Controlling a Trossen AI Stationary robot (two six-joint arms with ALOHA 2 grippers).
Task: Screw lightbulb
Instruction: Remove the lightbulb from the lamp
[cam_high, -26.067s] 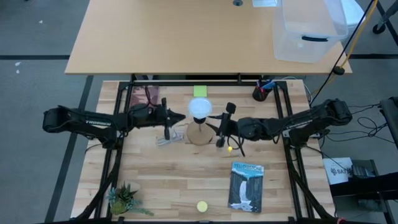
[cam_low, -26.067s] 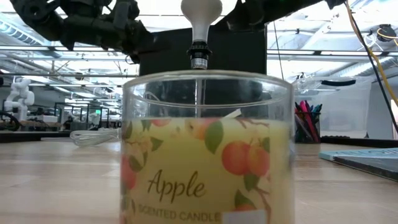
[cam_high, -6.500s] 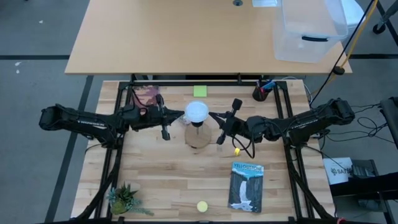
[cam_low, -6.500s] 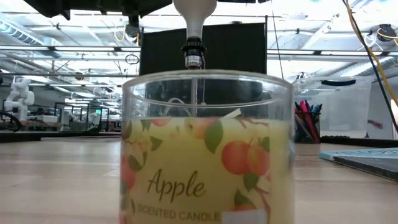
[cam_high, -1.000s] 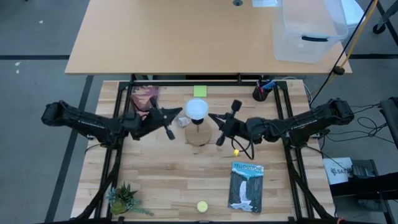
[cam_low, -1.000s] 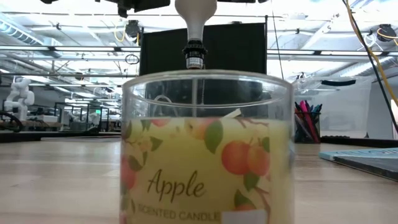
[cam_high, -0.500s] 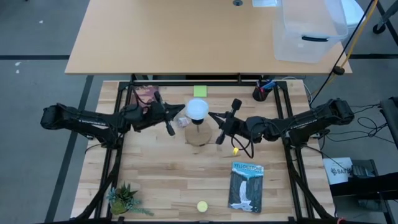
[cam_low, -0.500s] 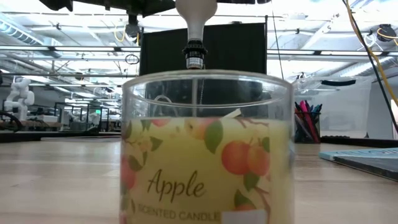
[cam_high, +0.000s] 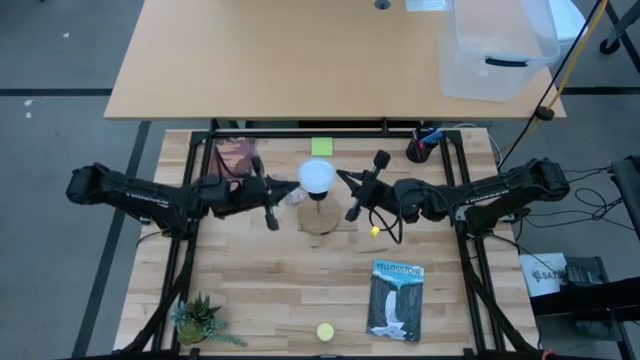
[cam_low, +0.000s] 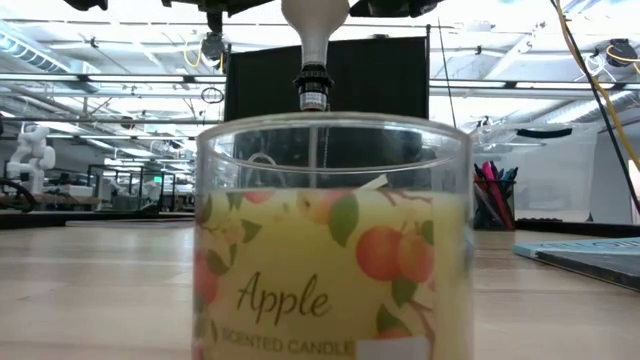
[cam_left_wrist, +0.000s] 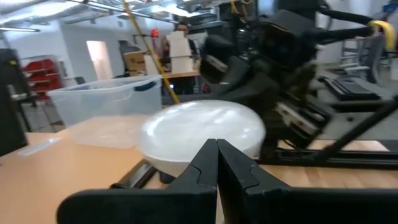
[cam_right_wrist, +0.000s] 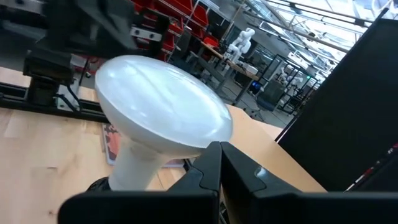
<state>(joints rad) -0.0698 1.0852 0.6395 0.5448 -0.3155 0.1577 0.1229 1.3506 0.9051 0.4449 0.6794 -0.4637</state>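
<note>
We judge the white-domed, grey-necked lightbulb (cam_high: 318, 176) light, smooth and fragile, best held round its dome; left pincer (cam_high: 283, 189) and right pincer (cam_high: 341, 177) flank it, both clenched empty.

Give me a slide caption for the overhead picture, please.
Two shut tools, left and right, flank a white lightbulb standing in its wooden base.

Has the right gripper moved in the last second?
Yes. The right gripper has shifted slightly toward the table's far edge, nearer the green sticky note, beside the white-domed lightbulb.
</note>
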